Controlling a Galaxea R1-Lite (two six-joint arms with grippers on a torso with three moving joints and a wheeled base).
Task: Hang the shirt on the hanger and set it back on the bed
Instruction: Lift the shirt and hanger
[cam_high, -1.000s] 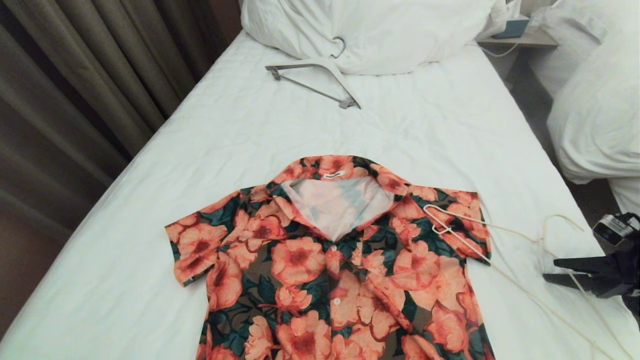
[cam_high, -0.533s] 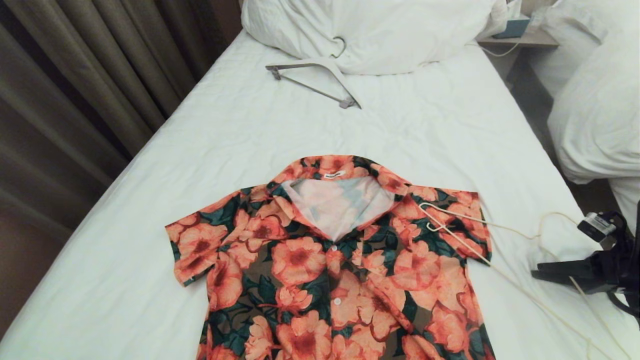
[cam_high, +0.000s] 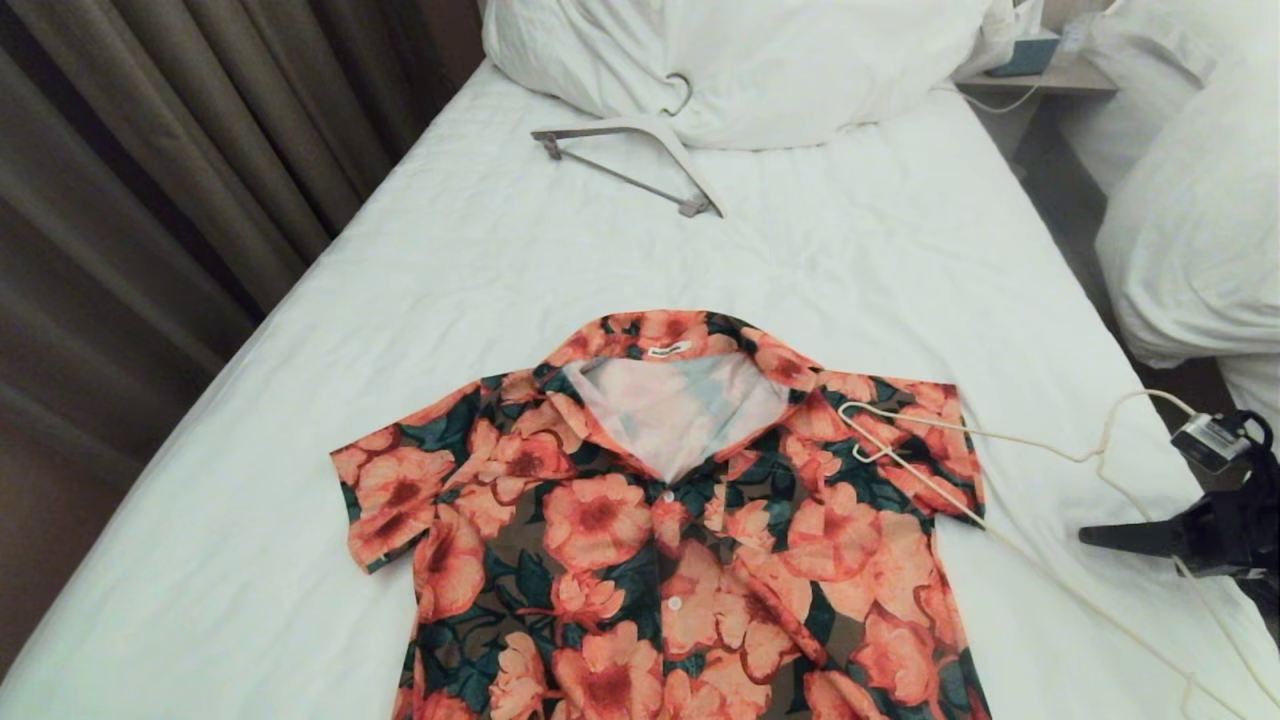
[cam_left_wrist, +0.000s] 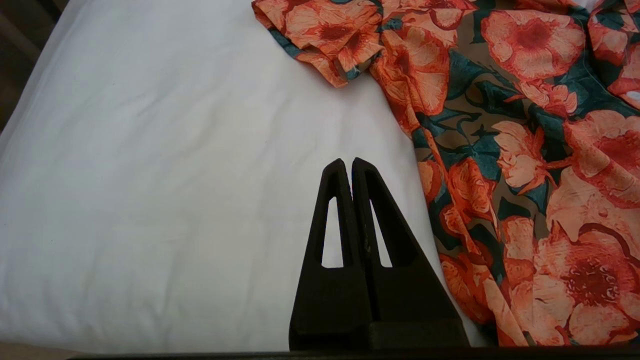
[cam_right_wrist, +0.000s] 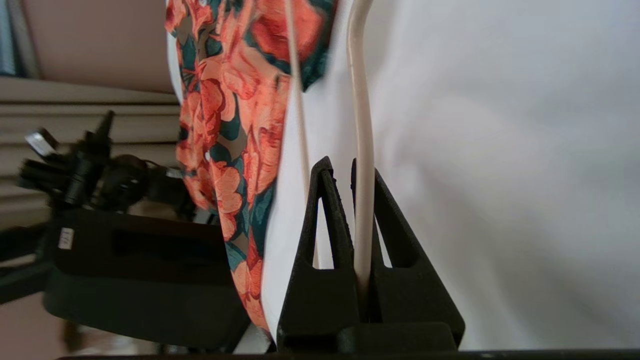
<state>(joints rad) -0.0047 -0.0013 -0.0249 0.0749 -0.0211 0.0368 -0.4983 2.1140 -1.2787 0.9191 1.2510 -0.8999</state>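
Cream wire hanger (cam_right_wrist: 362, 125) — within right end effector (cam_right_wrist: 342, 167).

Colours you're looking at: coral florals on white.
Your shirt (cam_high: 660, 540) is coral-orange flowers with dark green leaves on brownish ground, white buttons, pale lining. Hanger (cam_high: 1000, 450) is cream-white. Bed (cam_high: 480, 280) sheet and pillow (cam_high: 760, 60) plain white. Other hanger (cam_high: 630, 160) pale with grey bar. Curtains (cam_high: 150, 150) dull brown-grey. Both grippers, right gripper (cam_high: 1100, 537) and left gripper (cam_left_wrist: 350, 167), are black.
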